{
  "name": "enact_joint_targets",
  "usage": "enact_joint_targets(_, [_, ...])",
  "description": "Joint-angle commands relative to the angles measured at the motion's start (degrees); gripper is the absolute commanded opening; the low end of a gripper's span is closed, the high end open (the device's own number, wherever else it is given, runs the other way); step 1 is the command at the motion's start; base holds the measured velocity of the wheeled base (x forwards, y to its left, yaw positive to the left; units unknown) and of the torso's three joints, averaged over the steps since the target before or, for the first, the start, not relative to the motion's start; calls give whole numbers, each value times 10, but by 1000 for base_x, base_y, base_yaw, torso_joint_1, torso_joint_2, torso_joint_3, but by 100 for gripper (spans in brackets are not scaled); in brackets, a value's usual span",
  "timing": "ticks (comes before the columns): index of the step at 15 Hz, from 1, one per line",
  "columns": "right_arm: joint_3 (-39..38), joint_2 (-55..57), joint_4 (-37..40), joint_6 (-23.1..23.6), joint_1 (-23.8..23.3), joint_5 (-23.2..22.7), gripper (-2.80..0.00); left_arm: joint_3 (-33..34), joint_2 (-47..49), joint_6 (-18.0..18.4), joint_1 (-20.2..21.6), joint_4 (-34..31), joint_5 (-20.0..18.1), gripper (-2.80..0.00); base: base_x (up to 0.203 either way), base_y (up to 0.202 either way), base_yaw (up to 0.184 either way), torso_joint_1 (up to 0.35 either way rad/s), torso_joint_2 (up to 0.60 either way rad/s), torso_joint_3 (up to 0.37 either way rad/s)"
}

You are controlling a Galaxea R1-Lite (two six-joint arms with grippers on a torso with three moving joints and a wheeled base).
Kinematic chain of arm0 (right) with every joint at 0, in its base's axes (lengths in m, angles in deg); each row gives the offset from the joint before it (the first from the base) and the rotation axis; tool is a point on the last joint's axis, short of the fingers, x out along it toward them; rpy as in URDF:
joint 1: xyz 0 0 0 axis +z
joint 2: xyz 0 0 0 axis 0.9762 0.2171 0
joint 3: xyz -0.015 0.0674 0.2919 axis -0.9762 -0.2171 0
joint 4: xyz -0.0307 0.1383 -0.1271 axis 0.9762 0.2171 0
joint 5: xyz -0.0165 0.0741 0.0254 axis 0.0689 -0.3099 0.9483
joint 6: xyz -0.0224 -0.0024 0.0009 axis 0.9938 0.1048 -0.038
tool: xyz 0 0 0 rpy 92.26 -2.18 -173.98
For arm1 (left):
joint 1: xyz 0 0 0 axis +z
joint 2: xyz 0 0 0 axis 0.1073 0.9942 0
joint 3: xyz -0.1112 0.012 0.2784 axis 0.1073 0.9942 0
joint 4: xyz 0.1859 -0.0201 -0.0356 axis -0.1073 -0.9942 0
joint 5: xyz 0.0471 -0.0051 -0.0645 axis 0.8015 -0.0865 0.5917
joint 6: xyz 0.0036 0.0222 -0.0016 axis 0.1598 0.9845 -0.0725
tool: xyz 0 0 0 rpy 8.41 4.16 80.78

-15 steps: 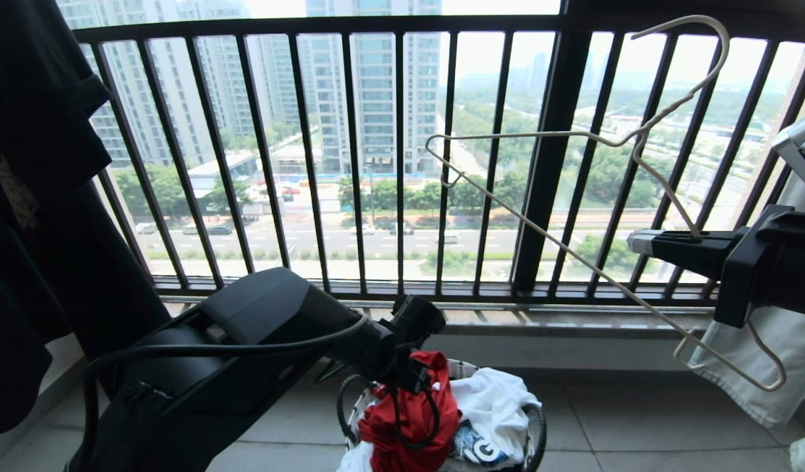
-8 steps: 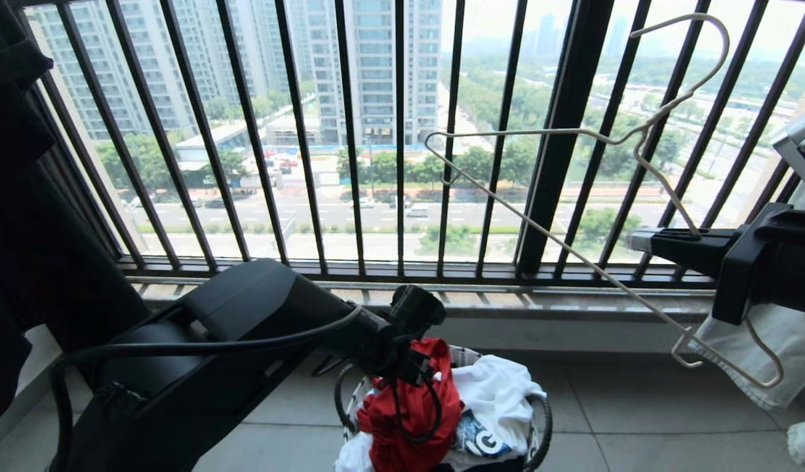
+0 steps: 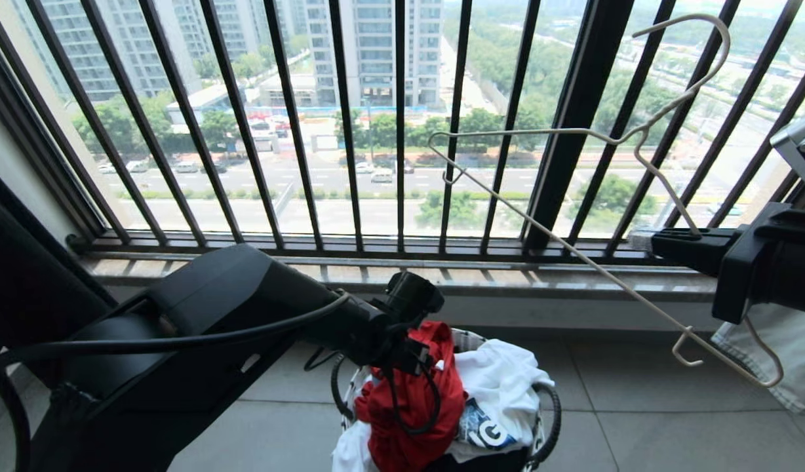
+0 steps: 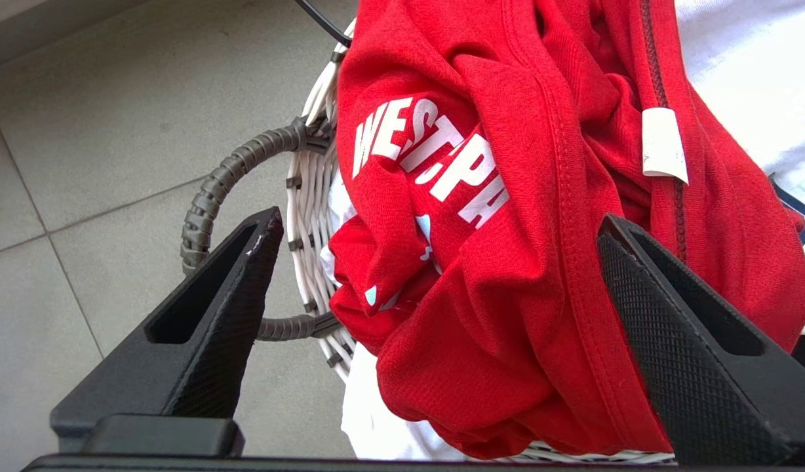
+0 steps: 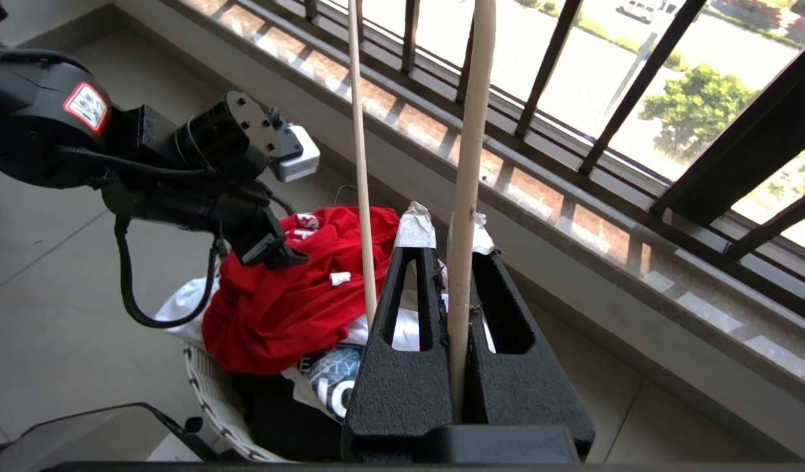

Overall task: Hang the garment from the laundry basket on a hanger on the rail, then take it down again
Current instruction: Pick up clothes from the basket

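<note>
Head view: one hanger (image 3: pixel 576 216) pinched by right fingers (image 5: pixel 469 328); left fingers (image 4: pixel 671 341) wide over one red garment (image 4: pixel 507 229).

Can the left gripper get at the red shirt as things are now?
Probably yes. The left gripper is open just over the red shirt, which lies on top of the basket; nothing covers it. The right gripper holds the hanger well aside.

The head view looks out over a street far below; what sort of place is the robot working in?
Probably a high-rise flat's balcony used for drying laundry. A dark barred window railing fronts tower blocks and a road far below, the grey tiled floor holds a small round laundry basket with white mesh sides full of clothes, and a thin white wire hanger is at hand.
</note>
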Motion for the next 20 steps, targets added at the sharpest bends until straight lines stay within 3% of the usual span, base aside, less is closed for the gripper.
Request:
enact_joint_targets(1, [1, -2, -1, 1, 0, -1, -280, 7, -35, 0, -1, -17, 2, 0, 0, 0, 0, -2, -2, -197])
enact_joint_targets(6, [2, -3, -1, 1, 0, -1, -280, 9, -68, 0, -17, -68, 5, 0, 0, 0, 0, 3, 2, -195])
enact_joint_targets(20, [3, -5, -1, 1, -1, 0, -280, 46, -131, 2, -21, -66, 4, 0, 0, 0, 0, 3, 1, -188])
